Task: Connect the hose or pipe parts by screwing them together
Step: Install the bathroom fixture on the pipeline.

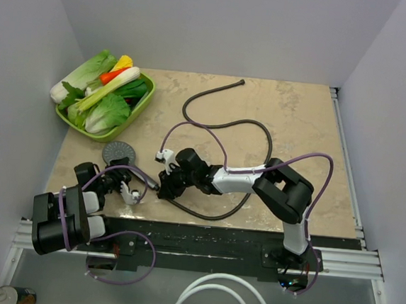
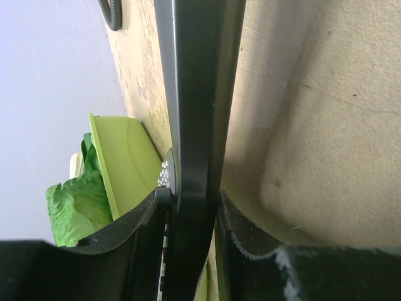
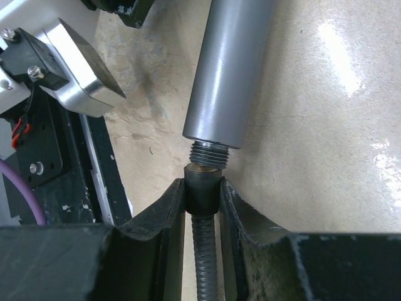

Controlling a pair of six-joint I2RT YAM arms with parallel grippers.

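Right wrist view: the right gripper (image 3: 202, 191) is clamped on the end nut (image 3: 202, 179) of the dark-brown hose (image 3: 205, 251), and the nut meets the threaded tip of the grey shower-head handle (image 3: 229, 69). The left gripper (image 2: 191, 197) is clamped around this handle beside its round disc (image 1: 120, 152). This handle lies close to the near edge of the table (image 1: 333, 206); beyond it the hose loops over open surface.

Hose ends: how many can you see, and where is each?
2. One end, a dark nut, sits between the right gripper's fingers, at the grey handle's threaded tip. The other end lies loose at the table's far side.
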